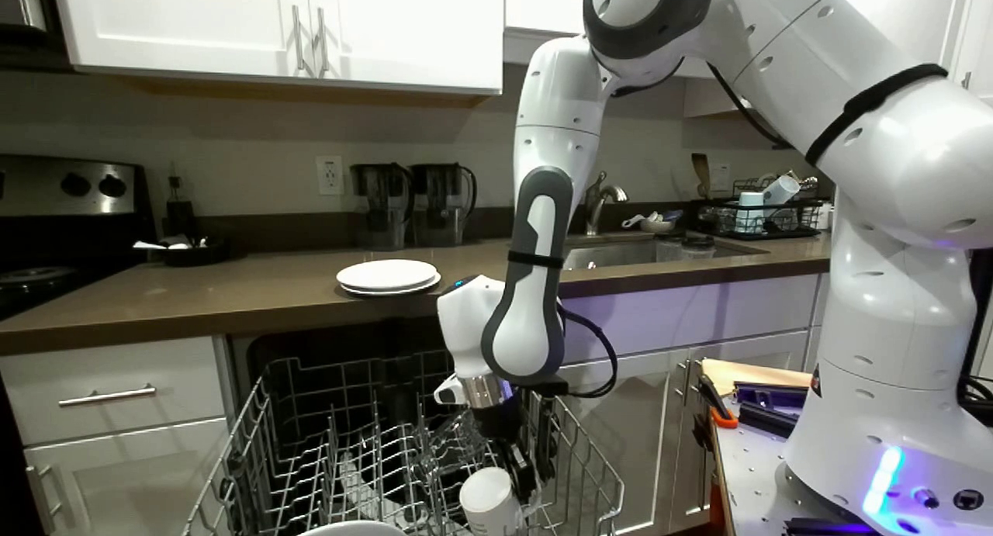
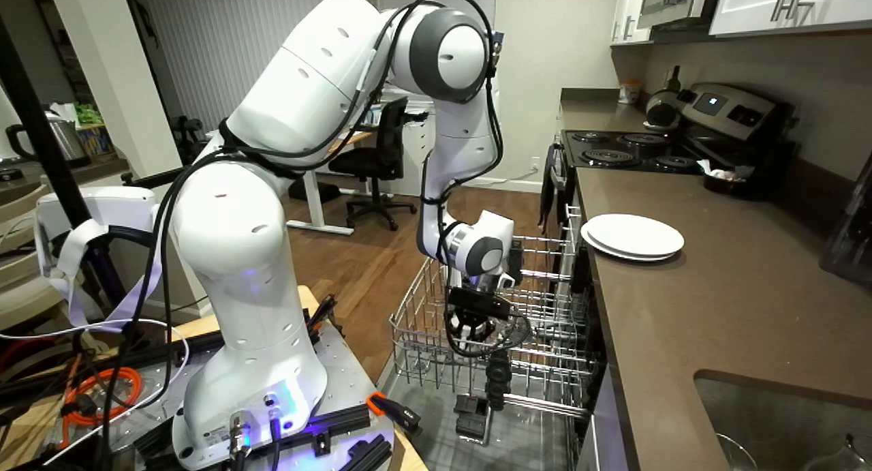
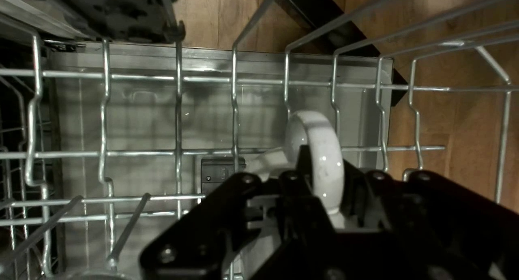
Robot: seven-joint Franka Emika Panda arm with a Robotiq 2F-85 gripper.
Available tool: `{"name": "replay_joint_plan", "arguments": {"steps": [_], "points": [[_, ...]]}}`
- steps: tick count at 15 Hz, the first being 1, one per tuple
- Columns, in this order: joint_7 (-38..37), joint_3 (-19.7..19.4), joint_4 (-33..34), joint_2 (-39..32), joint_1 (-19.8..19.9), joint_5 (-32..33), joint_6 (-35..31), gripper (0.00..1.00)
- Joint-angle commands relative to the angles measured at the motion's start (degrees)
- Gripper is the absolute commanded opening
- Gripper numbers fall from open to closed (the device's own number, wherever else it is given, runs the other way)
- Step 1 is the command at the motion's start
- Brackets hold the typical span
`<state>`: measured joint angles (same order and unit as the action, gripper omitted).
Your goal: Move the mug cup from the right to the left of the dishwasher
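The white mug cup [image 1: 487, 496] sits upside down and tilted at the right side of the dishwasher's wire rack [image 1: 578, 437] in an exterior view. My gripper [image 1: 527, 474] points down into the rack beside the mug. In the wrist view, the gripper [image 3: 327, 166] is opening around the mug's loop handle [image 3: 324, 148], with one finger through the loop and one outside it. Much of the mug's body is hidden under the gripper there. In an exterior view the gripper [image 2: 475, 326] hides the mug. I cannot tell whether the mug is off the rack.
Rack tines [image 1: 376, 451] stand left of the mug. A white dish [image 1: 353, 529] shows at the rack's front, and a clear glass [image 1: 458, 437] stands behind the mug. White plates [image 2: 632, 236] lie on the counter [image 2: 736, 307] above. The dishwasher door [image 3: 134, 114] lies under the rack.
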<state>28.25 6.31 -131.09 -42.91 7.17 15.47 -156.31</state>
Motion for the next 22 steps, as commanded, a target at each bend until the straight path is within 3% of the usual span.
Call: {"name": "replay_joint_plan", "arguments": {"steps": [1,5,6,8,10,12,16,22], "points": [[-1.7,-0.6,-0.7,2.1,-1.7,0.0,2.3,0.41],[-2.0,-0.8,-1.0,3.3,-2.3,0.0,3.2,0.66],[-1.9,-0.8,-1.0,3.5,-2.3,0.0,3.4,0.24],[-1.9,-0.8,-1.2,4.1,-2.6,0.1,3.5,0.25],[-1.7,-0.7,-1.1,4.2,-2.5,0.0,3.7,0.12],[-1.5,-0.5,-1.0,4.2,-2.3,-0.2,4.3,0.06],[-0.7,0.6,-1.5,5.5,-1.2,-1.3,6.1,0.09],[-1.9,1.3,-2.4,9.9,-2.8,-1.9,12.6,0.09]]}}
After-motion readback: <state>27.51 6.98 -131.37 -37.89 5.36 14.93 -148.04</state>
